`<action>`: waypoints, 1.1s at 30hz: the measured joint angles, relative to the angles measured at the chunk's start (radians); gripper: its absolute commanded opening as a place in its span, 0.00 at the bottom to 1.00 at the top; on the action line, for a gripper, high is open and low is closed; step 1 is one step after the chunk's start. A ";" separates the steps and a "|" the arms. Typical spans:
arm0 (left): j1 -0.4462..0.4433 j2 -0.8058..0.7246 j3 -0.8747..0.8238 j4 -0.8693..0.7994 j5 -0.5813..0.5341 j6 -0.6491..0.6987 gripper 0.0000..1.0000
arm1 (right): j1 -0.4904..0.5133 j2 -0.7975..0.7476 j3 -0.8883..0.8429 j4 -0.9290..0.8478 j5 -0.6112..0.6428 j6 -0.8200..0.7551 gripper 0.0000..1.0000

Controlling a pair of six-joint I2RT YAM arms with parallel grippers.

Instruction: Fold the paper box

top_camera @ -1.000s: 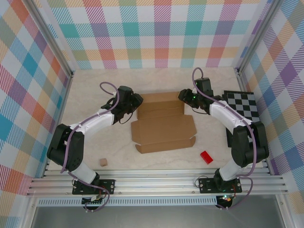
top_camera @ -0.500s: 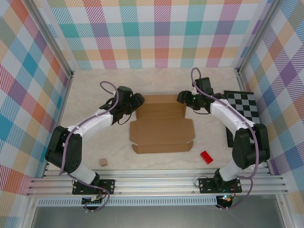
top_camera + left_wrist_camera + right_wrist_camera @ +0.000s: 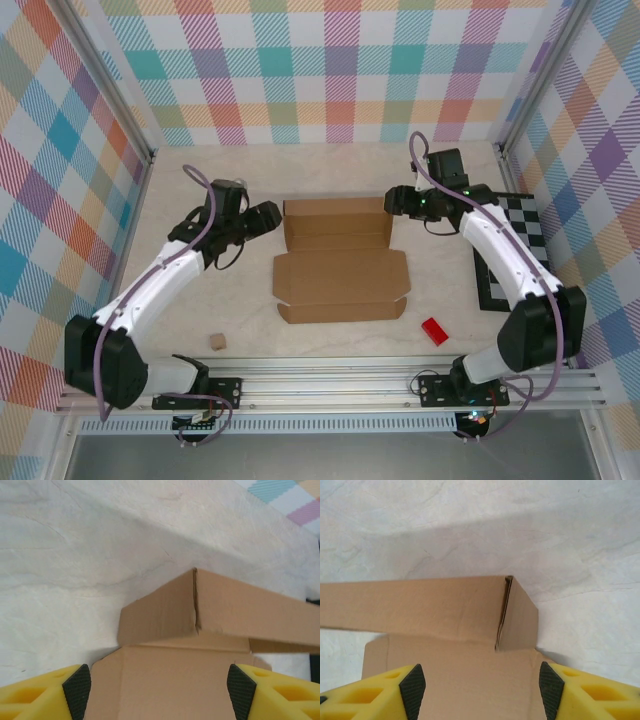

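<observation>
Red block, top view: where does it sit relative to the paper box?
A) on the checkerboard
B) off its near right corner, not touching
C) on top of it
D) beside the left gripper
B: the red block lies just off the near right corner of the paper box, with a visible gap between them.

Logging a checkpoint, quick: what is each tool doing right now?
Left tool: open, holding nothing.
Right tool: open, holding nothing.

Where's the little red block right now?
In the top view the red block lies on the right, just off the near right corner of the paper box, not touching it.
</observation>
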 measured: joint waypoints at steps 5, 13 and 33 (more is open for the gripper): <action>-0.006 -0.154 -0.194 -0.034 0.026 0.053 0.73 | 0.000 -0.202 -0.171 -0.019 0.009 -0.027 0.63; -0.013 -0.238 -0.510 -0.051 0.079 0.003 0.72 | 0.000 -0.309 -0.536 -0.024 -0.042 0.019 0.61; -0.307 -0.407 -0.715 0.115 0.019 -0.362 0.50 | 0.000 -0.292 -0.654 0.063 -0.071 0.086 0.61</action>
